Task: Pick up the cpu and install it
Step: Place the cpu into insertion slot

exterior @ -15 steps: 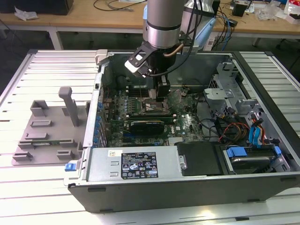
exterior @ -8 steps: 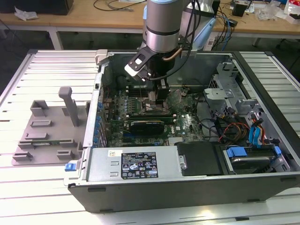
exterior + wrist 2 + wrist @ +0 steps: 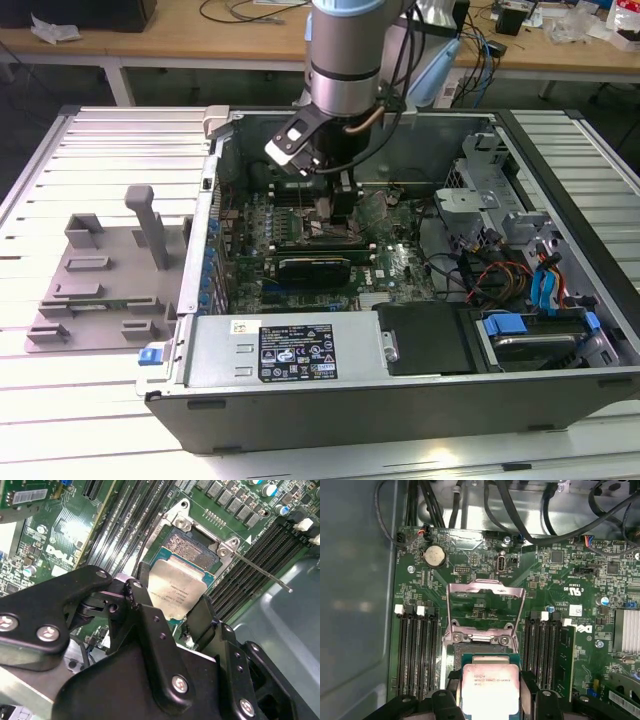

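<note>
The cpu (image 3: 176, 591) (image 3: 490, 686) is a flat square chip with a silver metal top and a green rim. My gripper (image 3: 170, 599) (image 3: 490, 682) is shut on it, one black finger (image 3: 142, 607) on each side. The chip sits tilted just over the open socket (image 3: 192, 547) on the green motherboard. The socket's metal load plate (image 3: 485, 607) stands raised behind it. In the exterior view the gripper (image 3: 335, 212) reaches down into the middle of the open computer case (image 3: 239, 276).
Rows of black memory slots (image 3: 415, 650) flank the socket on both sides. A thin metal lever (image 3: 260, 570) sticks out beside the socket. Cables and a drive cage (image 3: 490, 190) fill the case on the exterior view's right. A grey fixture plate (image 3: 100, 285) lies outside on the exterior view's left.
</note>
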`<action>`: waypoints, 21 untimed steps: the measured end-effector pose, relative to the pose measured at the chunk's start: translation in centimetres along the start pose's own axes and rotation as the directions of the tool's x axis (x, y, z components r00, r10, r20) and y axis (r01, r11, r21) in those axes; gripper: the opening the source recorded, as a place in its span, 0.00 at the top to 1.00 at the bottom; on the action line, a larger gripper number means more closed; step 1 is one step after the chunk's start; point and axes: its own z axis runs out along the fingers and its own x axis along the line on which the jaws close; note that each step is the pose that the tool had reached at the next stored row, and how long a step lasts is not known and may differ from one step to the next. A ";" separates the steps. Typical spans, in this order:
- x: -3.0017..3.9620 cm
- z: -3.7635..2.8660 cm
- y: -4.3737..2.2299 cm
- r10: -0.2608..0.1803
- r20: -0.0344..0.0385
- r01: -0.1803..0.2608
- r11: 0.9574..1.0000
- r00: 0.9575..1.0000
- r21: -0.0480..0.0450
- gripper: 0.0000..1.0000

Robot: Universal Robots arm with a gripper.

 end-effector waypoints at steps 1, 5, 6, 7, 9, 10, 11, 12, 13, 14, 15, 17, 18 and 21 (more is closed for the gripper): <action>0.05 0.08 -0.01 0.004 0.002 -0.004 1.000 1.000 0.000 0.45; 0.21 0.55 -0.05 0.016 0.003 -0.016 1.000 1.000 0.000 0.45; 0.23 0.67 -0.05 0.018 0.003 -0.018 1.000 1.000 0.000 0.45; 0.26 0.78 -0.06 0.020 0.003 -0.020 1.000 1.000 0.000 0.45; 0.40 1.02 -0.08 0.024 0.003 -0.024 1.000 1.000 0.000 0.45; 0.49 1.14 -0.12 0.025 0.003 -0.025 1.000 1.000 0.000 0.45; 0.56 1.32 -0.19 0.025 0.003 -0.025 1.000 1.000 0.000 0.45; 0.62 1.52 -0.24 0.025 0.004 -0.025 1.000 1.000 0.000 0.45; 0.67 1.75 -0.26 0.026 0.005 -0.026 1.000 1.000 0.000 0.45; 0.69 1.88 -0.26 0.026 0.006 -0.026 1.000 1.000 0.000 0.45; 0.71 2.03 -0.27 0.026 0.006 -0.026 1.000 1.000 0.000 0.45; 0.77 2.37 -0.27 0.026 0.007 -0.026 1.000 1.000 0.000 0.45; 0.79 2.49 -0.28 0.026 0.009 -0.026 1.000 1.000 0.000 0.45; 0.83 2.87 -0.38 0.026 0.014 -0.026 1.000 1.000 0.000 0.45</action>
